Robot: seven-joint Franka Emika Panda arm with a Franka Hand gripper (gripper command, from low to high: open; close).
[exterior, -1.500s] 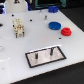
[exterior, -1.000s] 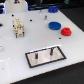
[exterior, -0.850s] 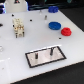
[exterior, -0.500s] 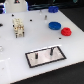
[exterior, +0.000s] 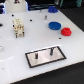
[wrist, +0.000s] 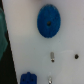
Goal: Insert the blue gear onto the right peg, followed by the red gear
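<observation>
The blue gear (exterior: 54,24) lies flat on the white table toward the exterior view's right, and it also shows in the wrist view (wrist: 48,21). The smaller red gear (exterior: 66,32) lies just beside it, nearer the table's right edge. On the grey black-rimmed plate (exterior: 56,58) the right peg (exterior: 50,50) stands upright, with a shorter pin (exterior: 36,57) to its left. A pale blocky shape rests on the table at the exterior view's left, far from both gears. My gripper's fingers are too blurred to read, and one shows in the wrist view.
A second blue thing (exterior: 52,8) sits at the table's back edge, and it shows in the wrist view (wrist: 28,78) too. Small dark screw holes (wrist: 51,56) dot the tabletop. The table's dark edge (wrist: 4,40) runs along one side of the wrist view.
</observation>
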